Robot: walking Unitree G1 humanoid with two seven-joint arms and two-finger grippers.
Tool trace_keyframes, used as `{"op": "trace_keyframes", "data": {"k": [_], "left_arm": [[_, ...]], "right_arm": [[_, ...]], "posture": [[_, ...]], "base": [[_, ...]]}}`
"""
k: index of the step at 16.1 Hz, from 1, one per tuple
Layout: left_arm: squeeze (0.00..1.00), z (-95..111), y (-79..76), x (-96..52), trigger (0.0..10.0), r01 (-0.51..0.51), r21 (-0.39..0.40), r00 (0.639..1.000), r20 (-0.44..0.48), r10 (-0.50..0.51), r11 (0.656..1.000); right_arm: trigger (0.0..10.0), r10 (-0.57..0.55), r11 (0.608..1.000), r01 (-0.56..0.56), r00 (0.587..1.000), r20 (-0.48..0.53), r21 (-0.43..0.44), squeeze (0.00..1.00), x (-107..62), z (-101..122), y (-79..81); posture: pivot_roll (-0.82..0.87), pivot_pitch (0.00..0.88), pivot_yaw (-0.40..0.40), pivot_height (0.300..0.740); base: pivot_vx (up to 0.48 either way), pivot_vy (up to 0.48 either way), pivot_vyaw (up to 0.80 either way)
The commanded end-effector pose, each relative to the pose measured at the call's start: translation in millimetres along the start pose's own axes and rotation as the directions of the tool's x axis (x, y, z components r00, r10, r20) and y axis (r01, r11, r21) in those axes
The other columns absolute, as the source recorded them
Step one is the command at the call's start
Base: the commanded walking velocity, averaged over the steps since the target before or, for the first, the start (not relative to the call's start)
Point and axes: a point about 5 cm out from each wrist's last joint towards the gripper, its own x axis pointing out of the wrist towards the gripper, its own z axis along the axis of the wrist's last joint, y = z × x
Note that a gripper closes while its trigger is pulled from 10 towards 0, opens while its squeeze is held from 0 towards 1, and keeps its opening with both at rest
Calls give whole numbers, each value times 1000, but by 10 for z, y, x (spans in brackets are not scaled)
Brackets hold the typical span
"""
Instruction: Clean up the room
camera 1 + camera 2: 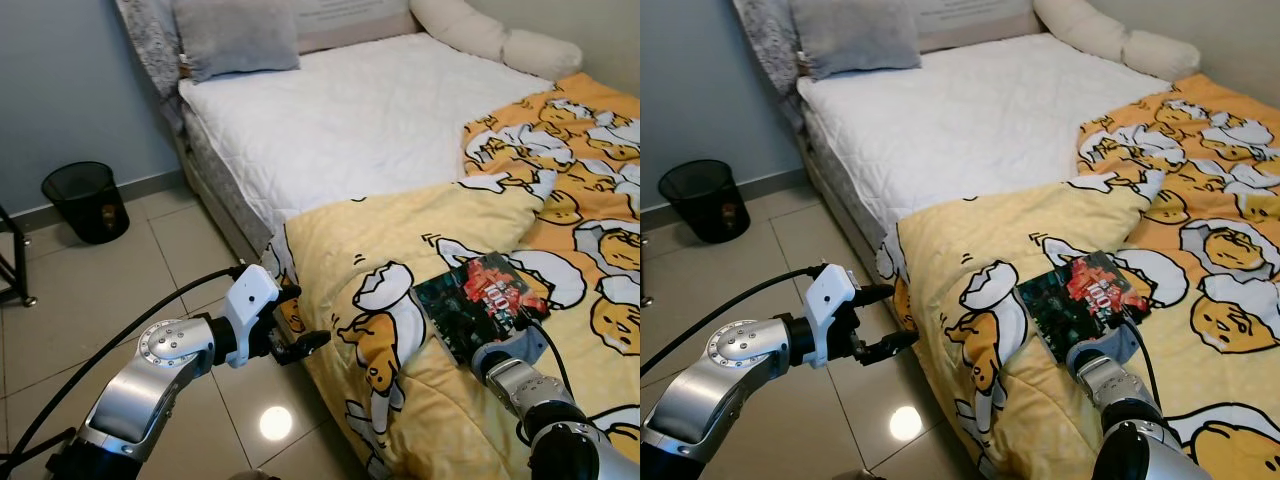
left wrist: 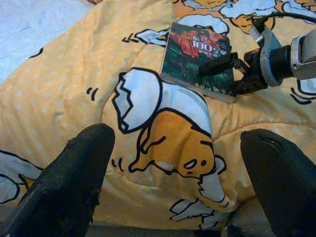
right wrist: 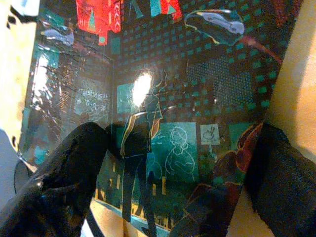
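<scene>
Bedroom, yellow duvet | my right gripper spread, straddling book for pickup | left gripper spread, idle beside bed edge.

Book on yellow duvet

Left arm: bending across the body, its left gripper pointing rightward, fingers spreading apart.
Right gripper: reaching forward, fingers parting wide.
</scene>
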Motion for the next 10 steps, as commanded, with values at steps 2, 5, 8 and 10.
{"op": "trace_keyframes", "data": {"k": [2, 5, 8, 10], "left_arm": [[702, 18, -17, 9, 10000, 3, 30, 1000, -9, -2, 1000], [702, 44, -21, 29, 10000, 11, 30, 1000, 1, -12, 999], [698, 59, -4, 41, 10000, 24, 36, 1000, 1, -24, 999], [698, 70, 11, 44, 10000, 26, 40, 1000, 0, -26, 999]], "right_arm": [[10000, 15, 988, -18, 1000, 18, 155, 0, 20, -75, 35], [10000, 197, 914, -242, 966, 165, 325, 0, 29, 182, 328], [9098, 297, 883, -359, 926, 233, 301, 0, 11, 350, 507], [6824, 320, 893, -381, 912, 257, 240, 0, 8, 364, 540]], "posture": [[-53, 0, 4, 740], [-51, 0, 12, 740], [-56, 0, 22, 740], [-58, 0, 27, 740]], "base": [[0, 0, 0], [0, 0, 0], [0, 0, 0], [0, 0, 0]]}}
